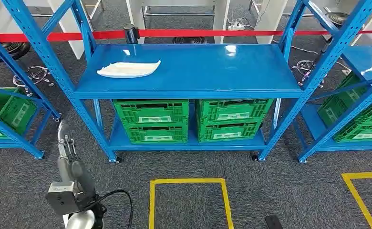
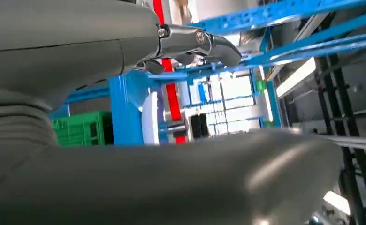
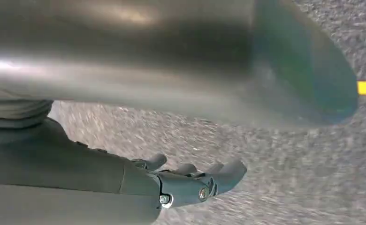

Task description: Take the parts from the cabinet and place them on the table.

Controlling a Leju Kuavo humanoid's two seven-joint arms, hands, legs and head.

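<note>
- A white part (image 1: 129, 69) lies flat on the blue shelf (image 1: 212, 71) of the rack, toward its left end — nothing touches it.
- The left hand (image 1: 65, 143) is raised in front of the rack's lower left corner, well below the part; its fingers (image 2: 209, 44) lie straight and apart, holding nothing.
- The right hand (image 3: 190, 180) hangs over grey carpet (image 3: 289, 178), fingers extended and empty.
- Two stacks of green crates (image 1: 150, 120) sit side by side on the lower shelf.
- A red tape (image 1: 198, 33) runs behind the rack.
- Yellow lines (image 1: 189, 182) mark the carpet before the rack.
</note>
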